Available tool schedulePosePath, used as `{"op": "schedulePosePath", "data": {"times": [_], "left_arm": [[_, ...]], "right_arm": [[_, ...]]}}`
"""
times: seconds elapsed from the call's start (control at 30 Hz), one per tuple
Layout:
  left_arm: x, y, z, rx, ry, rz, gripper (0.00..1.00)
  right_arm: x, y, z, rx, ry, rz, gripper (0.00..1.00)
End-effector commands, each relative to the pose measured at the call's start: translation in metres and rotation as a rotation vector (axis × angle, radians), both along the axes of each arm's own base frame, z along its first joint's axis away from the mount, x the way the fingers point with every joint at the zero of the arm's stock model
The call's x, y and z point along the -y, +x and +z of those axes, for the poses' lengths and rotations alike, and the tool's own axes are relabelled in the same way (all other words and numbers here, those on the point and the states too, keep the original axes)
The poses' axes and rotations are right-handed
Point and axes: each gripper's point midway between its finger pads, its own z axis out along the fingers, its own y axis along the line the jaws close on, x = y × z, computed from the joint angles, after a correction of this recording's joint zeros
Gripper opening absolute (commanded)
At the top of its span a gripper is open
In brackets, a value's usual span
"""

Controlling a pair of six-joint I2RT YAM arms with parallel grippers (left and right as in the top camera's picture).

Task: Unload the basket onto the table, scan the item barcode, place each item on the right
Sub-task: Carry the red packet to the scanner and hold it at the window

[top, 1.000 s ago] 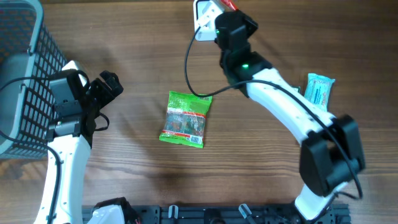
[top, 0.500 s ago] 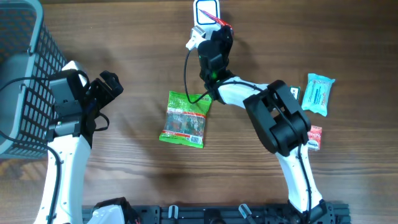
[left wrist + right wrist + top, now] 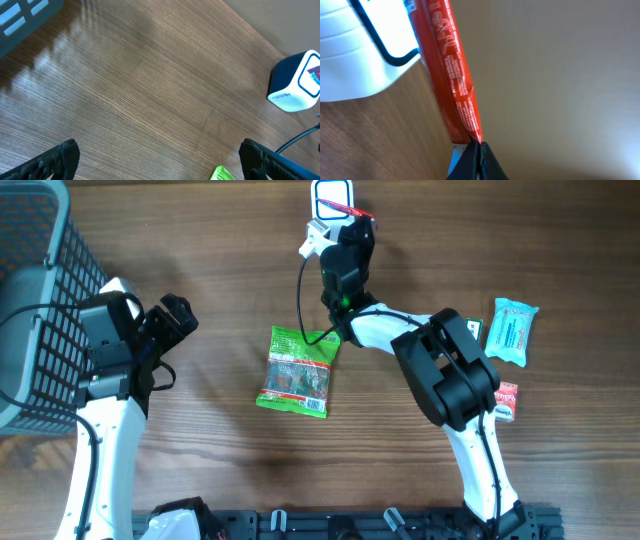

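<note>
Edgewise, flat red packet [image 3: 451, 75]; rounded white scanner [image 3: 345, 65].

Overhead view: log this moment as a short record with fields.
Right end effector: shut on the red packet, held up against the scanner
Left end effector: open, empty, beside the basket
Green packet: flat on the table, mid-scene, nothing touching it
Teal packet: lying at the right side
Stage: red packet presented at the scanner
</note>
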Motion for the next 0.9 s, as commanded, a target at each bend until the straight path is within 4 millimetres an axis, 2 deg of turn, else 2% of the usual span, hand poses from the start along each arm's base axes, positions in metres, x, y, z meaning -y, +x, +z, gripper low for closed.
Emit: {"op": "schedulePosePath", "data": {"times": [0.0, 0.1, 0.23, 0.37, 0.5, 0.7, 0.87], "left_arm": [[-0.003, 0.002, 0.003, 0.008, 0.017, -0.003, 1.00], [-0.003, 0.002, 0.003, 0.008, 0.017, -0.003, 1.00], [-0.003, 0.002, 0.003, 0.008, 0.017, -0.003, 1.00], [-0.003, 0.002, 0.003, 0.008, 0.017, -0.003, 1.00], [-0.003, 0.002, 0.003, 0.008, 0.017, -0.003, 1.00], [-0.003, 0.002, 0.003, 0.008, 0.017, -0.003, 1.00], [-0.003, 0.002, 0.003, 0.008, 0.017, -0.003, 1.00]], "right_arm": [[0.002, 0.003, -0.005, 0.007, 0.069, -0.010, 0.04], [0.007, 0.003, -0.003, 0.017, 0.072, -0.026, 0.04], [0.027, 0.003, 0.007, 0.079, 0.121, -0.106, 0.04], [0.038, 0.004, 0.006, 0.093, 0.153, -0.147, 0.04], [0.030, 0.003, 0.000, 0.059, 0.133, -0.116, 0.04], [0.025, -0.001, -0.028, -0.074, 0.058, -0.090, 0.04], [0.025, -0.001, -0.029, -0.078, 0.055, -0.090, 0.04]]}}
